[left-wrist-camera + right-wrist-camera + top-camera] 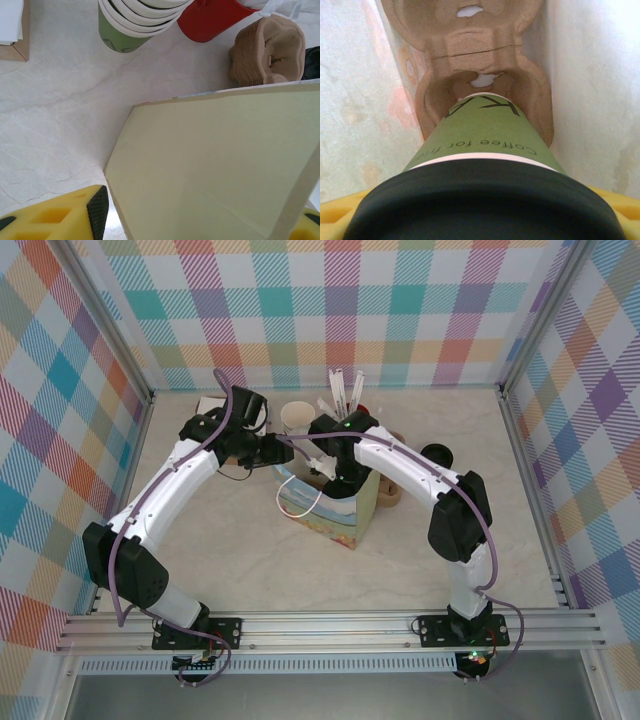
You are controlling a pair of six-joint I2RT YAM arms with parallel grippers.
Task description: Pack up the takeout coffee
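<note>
Bag interior [600, 75] | takeout coffee [482, 142] between right fingers [332, 222] | over cardboard tray [470, 55]

green cup [485, 135], upside-down txt "Coffee for fri…", lg black letters above illegible

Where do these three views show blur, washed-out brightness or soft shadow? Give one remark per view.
Right wrist view: the takeout coffee shows a blurred black lid yet legible lettering, and the paper bag wall is washed out; left wrist view: the table marbling is crisp; top view: even light, soft shadows.
</note>
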